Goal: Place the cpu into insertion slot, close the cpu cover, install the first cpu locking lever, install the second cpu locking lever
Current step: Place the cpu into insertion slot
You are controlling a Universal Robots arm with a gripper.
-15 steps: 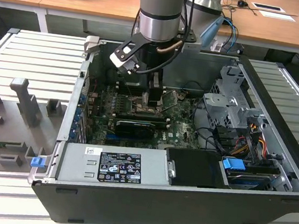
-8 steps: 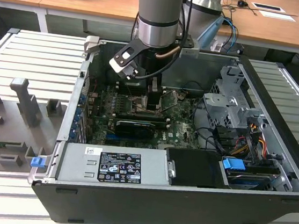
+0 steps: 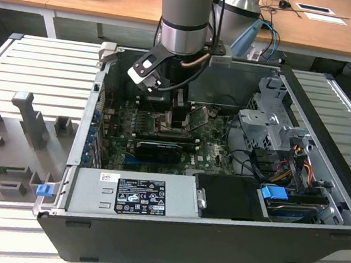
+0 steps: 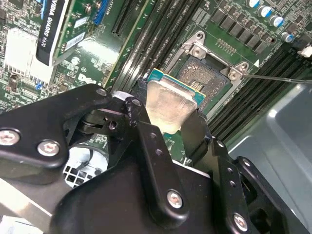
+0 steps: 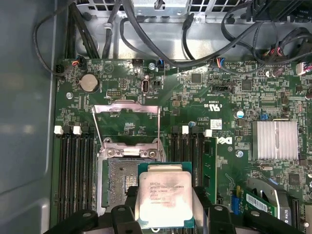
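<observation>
Fingers point(image 4: 151, 146) are clamped on two opposite edges of the chip point(image 5: 163, 195), inside the open computer case point(image 3: 181, 253). On the case's green board point(image 5: 219, 87) the socket point(image 5: 119, 180) lies bare, its silvery cover point(image 5: 126, 108) swung up. The chip is held over one corner of the socket. It is square, with a dull silver top and a green rim, and the fingers hide part of it.
</observation>
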